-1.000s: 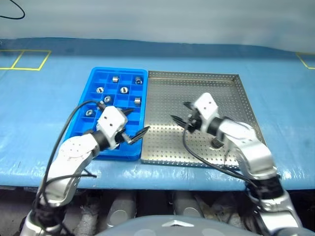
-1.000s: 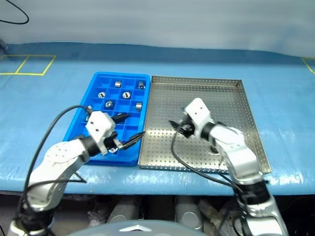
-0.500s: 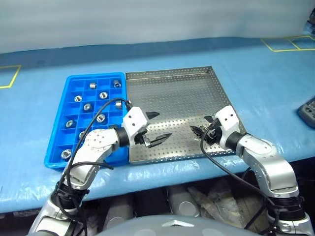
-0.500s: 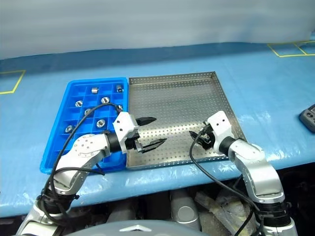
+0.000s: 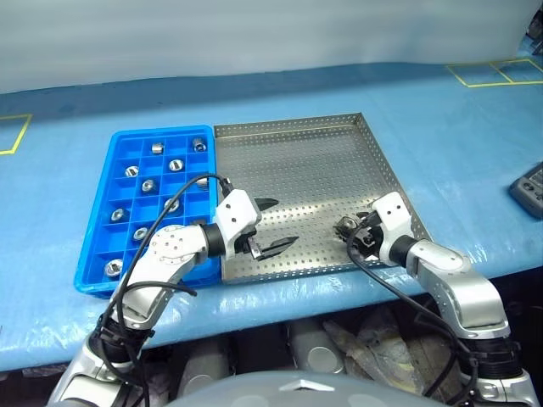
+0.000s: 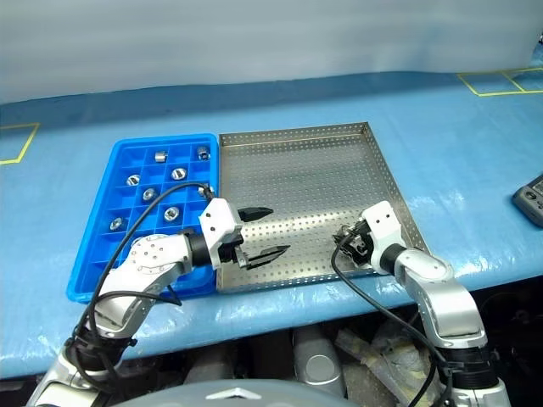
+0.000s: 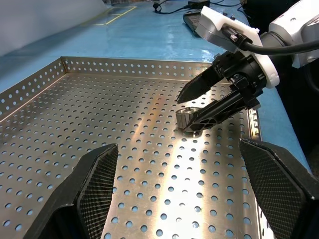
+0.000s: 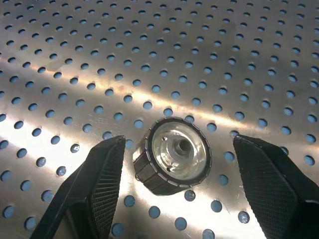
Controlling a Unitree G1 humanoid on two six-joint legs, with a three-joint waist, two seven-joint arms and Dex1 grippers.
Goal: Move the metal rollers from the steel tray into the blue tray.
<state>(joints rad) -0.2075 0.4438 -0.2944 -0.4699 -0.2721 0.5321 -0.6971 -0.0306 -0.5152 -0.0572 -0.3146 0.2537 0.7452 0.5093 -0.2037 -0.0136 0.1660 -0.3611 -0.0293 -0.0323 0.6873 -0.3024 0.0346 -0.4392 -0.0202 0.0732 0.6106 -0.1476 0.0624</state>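
Roller (image 8: 172,154) near steel tray's (image 5: 288,127) front rim, between apart right jaws; left jaws apart.

The wide work table (image 5: 475,144) was covered in a wrinkled light-blue plastic sheet. Yellow tape outlines of squares lay on it at the far left (image 5: 10,134) and far right (image 5: 492,75). A dark handheld device with buttons (image 5: 528,188) rested near the right edge. A pale wall (image 5: 254,34) stood behind.
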